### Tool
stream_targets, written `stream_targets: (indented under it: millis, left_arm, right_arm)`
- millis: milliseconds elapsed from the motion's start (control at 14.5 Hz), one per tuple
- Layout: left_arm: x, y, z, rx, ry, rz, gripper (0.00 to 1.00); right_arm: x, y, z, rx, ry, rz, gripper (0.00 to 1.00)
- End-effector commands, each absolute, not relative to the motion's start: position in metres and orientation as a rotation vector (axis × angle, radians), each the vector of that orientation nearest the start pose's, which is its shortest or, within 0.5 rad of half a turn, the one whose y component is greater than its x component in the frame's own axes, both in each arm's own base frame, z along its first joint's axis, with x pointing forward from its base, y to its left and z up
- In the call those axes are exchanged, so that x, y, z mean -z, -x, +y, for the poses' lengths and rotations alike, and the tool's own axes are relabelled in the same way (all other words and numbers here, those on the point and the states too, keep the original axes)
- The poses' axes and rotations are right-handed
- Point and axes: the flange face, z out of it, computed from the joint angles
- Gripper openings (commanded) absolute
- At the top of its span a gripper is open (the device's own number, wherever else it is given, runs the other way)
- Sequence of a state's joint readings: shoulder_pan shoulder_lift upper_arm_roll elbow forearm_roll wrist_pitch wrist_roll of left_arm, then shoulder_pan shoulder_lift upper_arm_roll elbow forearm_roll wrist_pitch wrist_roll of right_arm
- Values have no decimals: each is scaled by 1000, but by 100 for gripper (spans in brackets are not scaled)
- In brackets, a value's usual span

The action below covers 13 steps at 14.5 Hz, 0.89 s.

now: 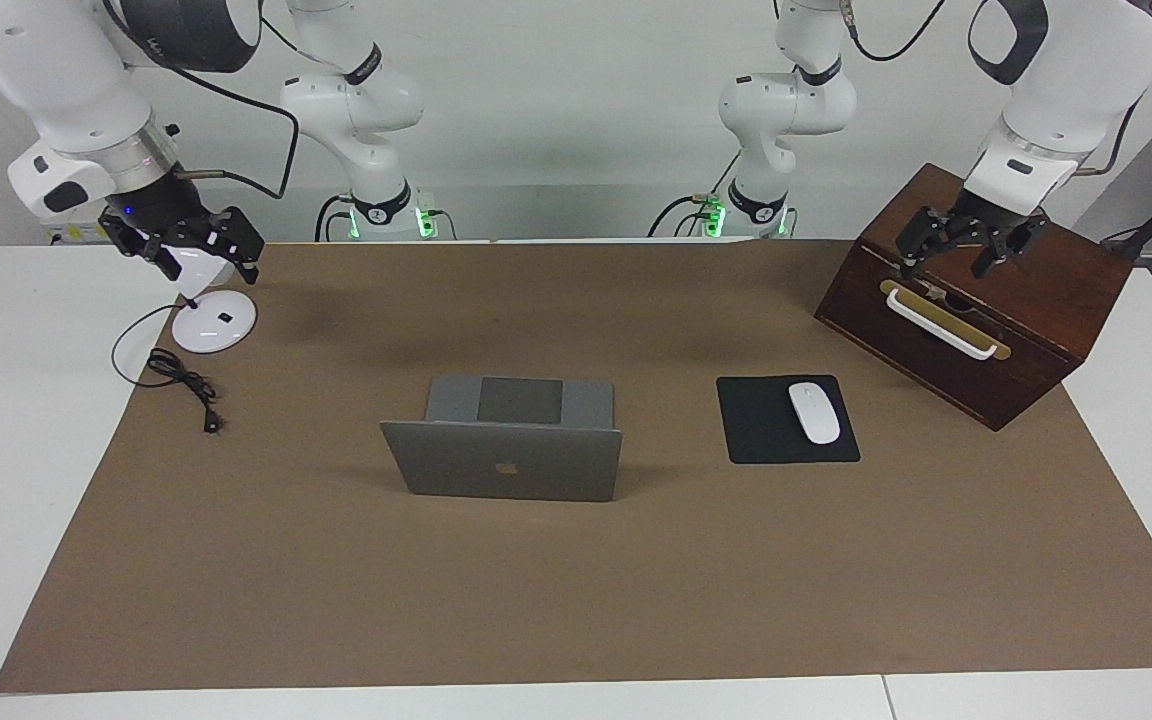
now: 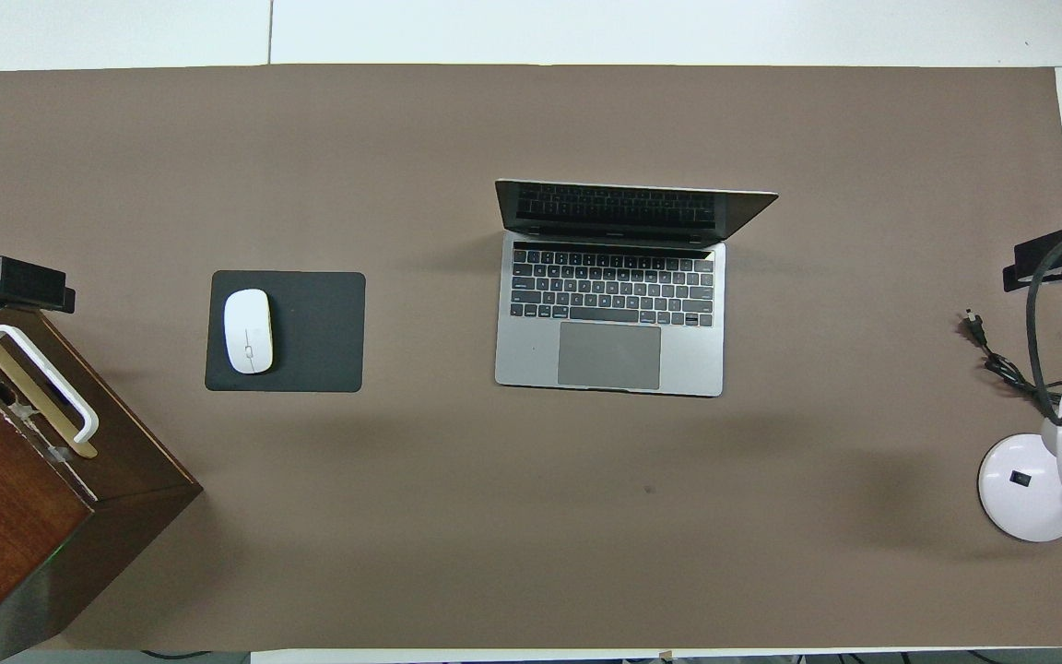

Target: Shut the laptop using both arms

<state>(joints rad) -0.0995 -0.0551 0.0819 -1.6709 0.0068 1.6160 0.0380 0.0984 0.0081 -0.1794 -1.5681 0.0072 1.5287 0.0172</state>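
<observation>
The silver-grey laptop [image 1: 506, 460] [image 2: 609, 323] stands open in the middle of the brown mat, keyboard toward the robots and the lid upright, its dark logo facing away from them. Both arms wait raised at the table's ends, well apart from the laptop. My left gripper [image 1: 961, 252] [image 2: 5, 281] hangs open over the wooden box, holding nothing. My right gripper [image 1: 198, 258] [image 2: 1052, 258] hangs open and empty above the desk lamp.
A black mouse pad [image 1: 756, 425] [image 2: 310, 332] with a white mouse [image 1: 814, 412] [image 2: 248, 330] lies beside the laptop toward the left arm's end. The dark wooden box [image 1: 986, 330] [image 2: 5, 480] has a white handle. The white lamp [image 1: 214, 323] [image 2: 1024, 484] and its black cable [image 1: 181, 378] lie at the right arm's end.
</observation>
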Motion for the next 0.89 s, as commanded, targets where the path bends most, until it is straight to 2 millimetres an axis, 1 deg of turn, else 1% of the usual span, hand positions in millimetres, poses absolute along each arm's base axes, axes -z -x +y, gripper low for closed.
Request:
stream_targets:
  millis: [0,275,482,826]
  left_arm:
    - [-609,-540,-6,19,3150,75,100]
    - [-607,-540,-5,19,3150,72,100]
    - [-607,-540,-2,19,3150,63,100]
    - [-606,-540,0,19,3150,58,100]
  right_arm:
    - [-619,-545,-46,-74,3123,201,100]
    - [-619,-545,-47,-74,3123,192,100]
    - [-619,-545,-55,-72,3120,218,100]
    - [-621,-546,-58,-45,3120,220,100]
